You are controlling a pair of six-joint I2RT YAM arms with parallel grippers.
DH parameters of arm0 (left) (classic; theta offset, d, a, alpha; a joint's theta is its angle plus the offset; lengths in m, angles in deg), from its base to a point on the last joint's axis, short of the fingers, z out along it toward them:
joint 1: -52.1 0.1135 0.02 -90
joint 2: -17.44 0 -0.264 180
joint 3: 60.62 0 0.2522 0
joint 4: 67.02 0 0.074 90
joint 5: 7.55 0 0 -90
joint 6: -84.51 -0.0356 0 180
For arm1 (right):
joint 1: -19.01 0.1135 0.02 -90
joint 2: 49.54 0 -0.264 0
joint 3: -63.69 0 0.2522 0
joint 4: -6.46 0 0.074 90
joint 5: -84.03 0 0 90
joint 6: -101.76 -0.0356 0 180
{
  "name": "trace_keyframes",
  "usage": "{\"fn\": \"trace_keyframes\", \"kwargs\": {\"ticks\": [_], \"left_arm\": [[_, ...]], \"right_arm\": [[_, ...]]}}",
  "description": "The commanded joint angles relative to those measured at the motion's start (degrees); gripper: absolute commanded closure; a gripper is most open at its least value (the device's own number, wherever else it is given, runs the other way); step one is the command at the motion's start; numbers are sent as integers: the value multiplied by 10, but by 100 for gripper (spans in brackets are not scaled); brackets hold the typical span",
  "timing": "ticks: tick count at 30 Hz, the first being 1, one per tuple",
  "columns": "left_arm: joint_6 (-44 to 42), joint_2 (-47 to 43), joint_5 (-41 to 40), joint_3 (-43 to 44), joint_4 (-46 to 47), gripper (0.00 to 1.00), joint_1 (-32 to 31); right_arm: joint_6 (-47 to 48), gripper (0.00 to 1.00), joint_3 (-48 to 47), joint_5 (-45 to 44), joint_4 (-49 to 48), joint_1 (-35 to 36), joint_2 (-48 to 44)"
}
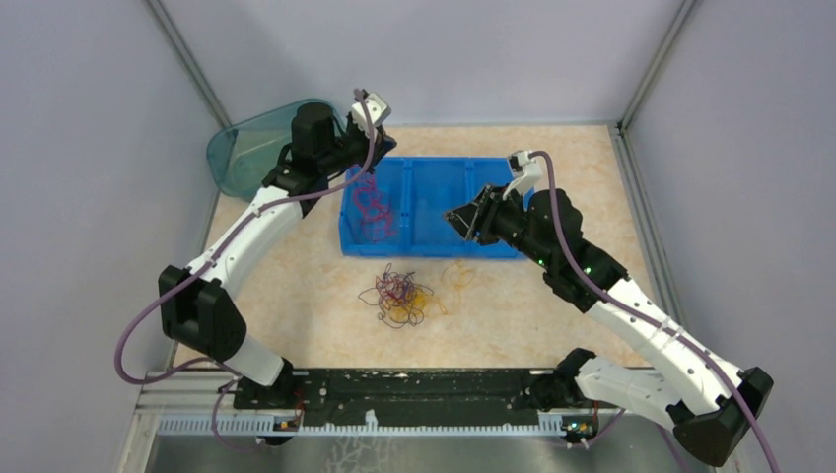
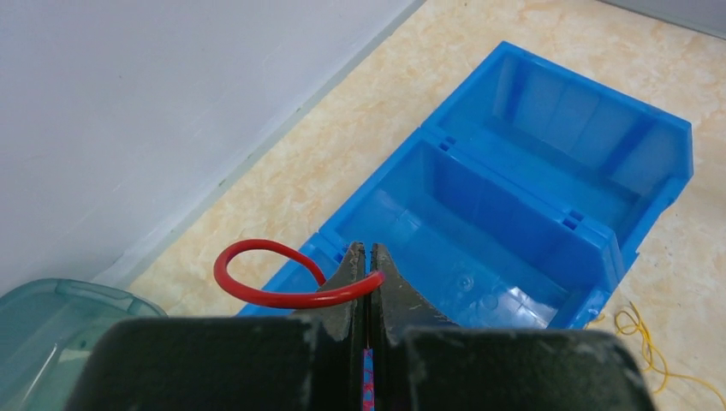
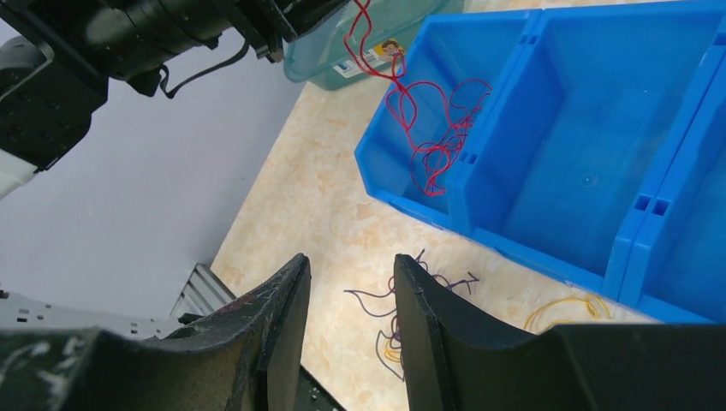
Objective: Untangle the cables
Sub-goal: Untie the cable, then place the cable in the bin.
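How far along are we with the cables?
Done: one red cable is clear of the tangle. In hand: the left gripper pinches it, dangling over the left compartment of the bin. Left: that tangle on the table; the right gripper is open and empty.

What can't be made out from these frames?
- Left wrist view: the red cable below the left gripper, hidden by the gripper's body.
- Top view: the pile on the table, strands too thin to trace crossings.
- Right wrist view: part of that pile, hidden behind the right gripper.
- All views: whether the red cable's end touches the floor of the blue bin.
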Motion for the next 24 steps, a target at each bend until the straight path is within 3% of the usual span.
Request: {"fn": "trace_keyframes", "kwargs": {"ticks": [1,7,14,17,24], "left_arm": [[8,13,15,42,24,100,2],[-4,27,9,35,18,97,4],[-9,95,-1,96,-91,82,13],[-21,115,8,121,-132,68,15],[-24,102,0,118,-155,59,20]], "right_arm": [[12,58,-10,-7,-12,-4,-10],[17,59,-15,-7,-9,-4,-10],[24,59,-17,-11,-2,-4,-12],[26,58,-18,-10,2,-4,-11],[30,56,-20,-8,6,-4,-2]]}}
